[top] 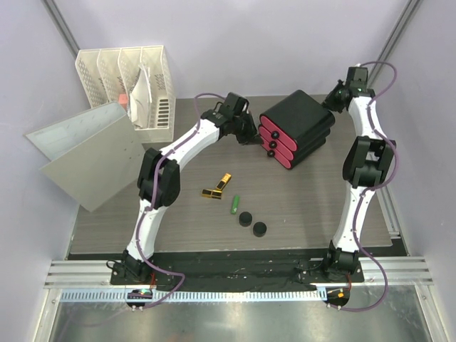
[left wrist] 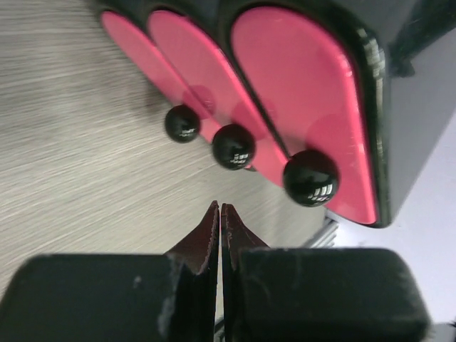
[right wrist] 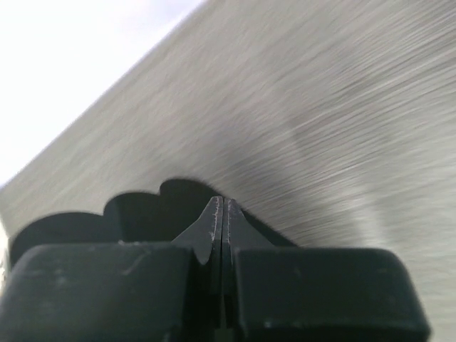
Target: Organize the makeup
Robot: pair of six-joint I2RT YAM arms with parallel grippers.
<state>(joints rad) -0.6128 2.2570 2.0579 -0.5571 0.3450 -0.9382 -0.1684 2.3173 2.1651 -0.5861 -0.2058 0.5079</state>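
Note:
The makeup in the top view lies mid-table: two gold-black lipsticks, a green stick and two round black discs. My left gripper is shut and empty, its tips just short of the black knobs on the pink drawers of the black organizer box. All three drawers look pushed in. Behind the box's far right corner, my right gripper is shut on nothing, low over the table.
A white mesh file holder with papers stands at the back left. White boards lean over the table's left edge. The box lies tilted on the table's back right part.

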